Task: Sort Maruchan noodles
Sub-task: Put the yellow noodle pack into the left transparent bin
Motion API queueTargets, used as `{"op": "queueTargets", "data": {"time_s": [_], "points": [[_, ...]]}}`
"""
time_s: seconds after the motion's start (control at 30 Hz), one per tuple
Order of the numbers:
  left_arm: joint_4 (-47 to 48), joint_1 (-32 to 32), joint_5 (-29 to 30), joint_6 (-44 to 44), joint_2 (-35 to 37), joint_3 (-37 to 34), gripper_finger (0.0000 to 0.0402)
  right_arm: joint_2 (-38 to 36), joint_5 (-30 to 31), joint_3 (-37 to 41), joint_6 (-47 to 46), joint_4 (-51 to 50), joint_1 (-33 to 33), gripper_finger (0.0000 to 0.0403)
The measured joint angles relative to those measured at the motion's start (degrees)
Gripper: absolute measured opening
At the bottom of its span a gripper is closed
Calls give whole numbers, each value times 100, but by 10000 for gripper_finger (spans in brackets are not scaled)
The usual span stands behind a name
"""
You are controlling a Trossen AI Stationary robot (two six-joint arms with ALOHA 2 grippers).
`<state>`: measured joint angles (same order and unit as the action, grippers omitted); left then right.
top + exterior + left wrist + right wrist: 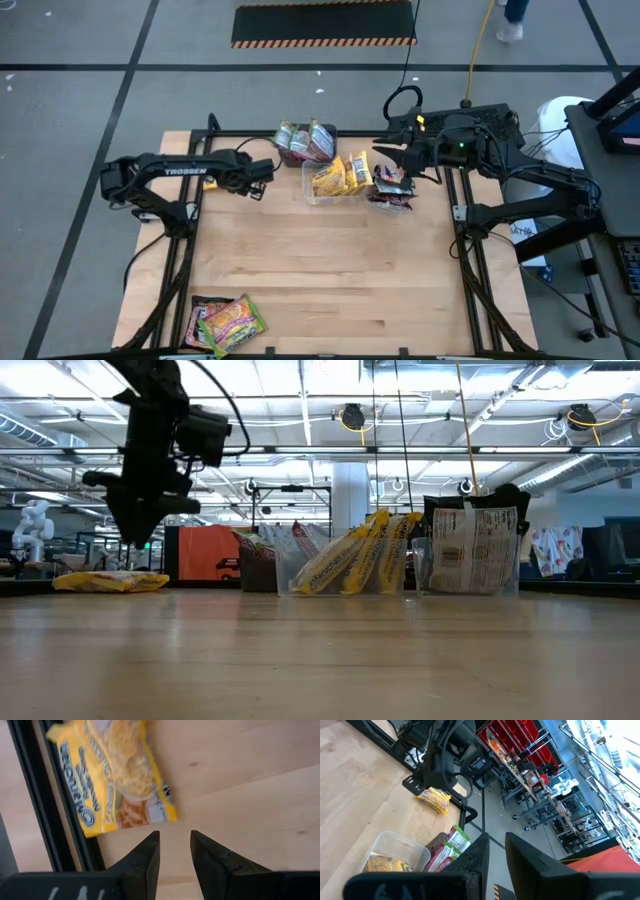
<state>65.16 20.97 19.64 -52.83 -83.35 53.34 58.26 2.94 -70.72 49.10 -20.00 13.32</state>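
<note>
Wood tabletop (330, 280), pale planks, black frame rails on the sides. At the near edge a small heap of packets (225, 322), pink, yellow and green, overlapping and partly cut by the picture's edge, so the count is unclear. Mid table bare. At the far edge a clear tub (335, 182) holds yellow packets (355, 555) standing on edge, leaning; beside it a dark box (300, 148) with green-edged packets (305, 140), and on the other side dark packets (390, 188), container half hidden under the right arm. In the low view a white label panel (472, 550) faces the camera, print unreadable. One loose yellow packet (115, 775) lies flat against the left frame rail, top cut off in the left wrist view; the high view hides most of it under the left arm. Left gripper (174, 851) hovers above the table near that packet, fingers apart, holding nothing. Right gripper (492, 852) sits raised over the dark packets, fingers slightly apart, nothing between them.
</note>
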Motion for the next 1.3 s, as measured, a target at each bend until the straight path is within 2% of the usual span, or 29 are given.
{"op": "queueTargets", "data": {"time_s": [0.3, 0.43, 0.8, 1.13, 1.3], "points": [[-1075, 72, 192, -115, 4, -762, 115, 0, -1, 0, 239, 76, 0, 59], [-1279, 176, 357, -69, 4, -860, 115, 0, -2, 0, 240, 146, 0, 59], [-1342, 484, 350, -132, 4, -1090, 115, 0, -2, 0, 257, 170, 0, 59], [-2183, 490, 311, -18, 4, -1597, 115, 0, -2, 0, 258, 170, 0, 59], [-2248, 487, 320, -42, 7, -1847, 115, 0, -4, 0, 258, 170, 0, 59]]}}
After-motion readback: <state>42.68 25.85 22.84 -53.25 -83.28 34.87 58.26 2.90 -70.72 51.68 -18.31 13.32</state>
